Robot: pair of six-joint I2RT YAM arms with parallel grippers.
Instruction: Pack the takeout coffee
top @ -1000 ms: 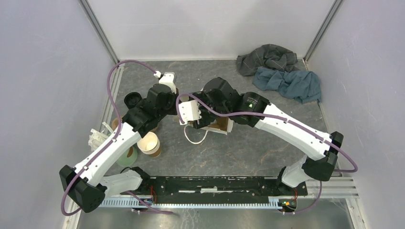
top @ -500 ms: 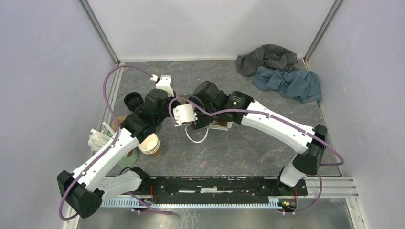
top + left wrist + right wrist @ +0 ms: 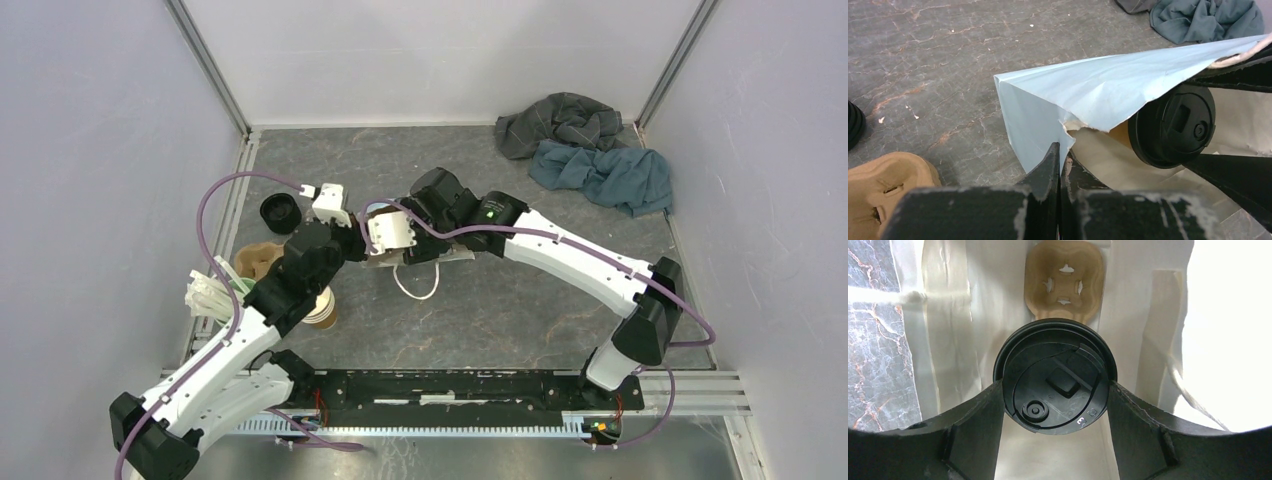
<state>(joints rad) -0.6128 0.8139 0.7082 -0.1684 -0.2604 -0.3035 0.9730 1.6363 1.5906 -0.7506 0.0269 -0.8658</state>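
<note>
I see the takeout coffee (image 3: 1055, 377) in the mouth of the bag (image 3: 1088, 95), gripped by my right tool (image 3: 1054, 386); a cup carrier (image 3: 1064, 280) lies deeper inside, behind it. My left tool (image 3: 1060, 156) pinches the bag's rim.

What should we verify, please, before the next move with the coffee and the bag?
1. Grip: right hand clamps the takeout coffee at its black lid: ok.
2. Bag mouth: left hand pinches the paper bag at its edge, holding it open: ok.
3. Coffee inside the bag's mouth: ok.
4. Cup carrier at the bag's bottom, in line ahead: ok.
5. Bag edge sound at the pinch: not ok, small tear.
6. Lid fully seated on its cup: cannot tell.
</note>
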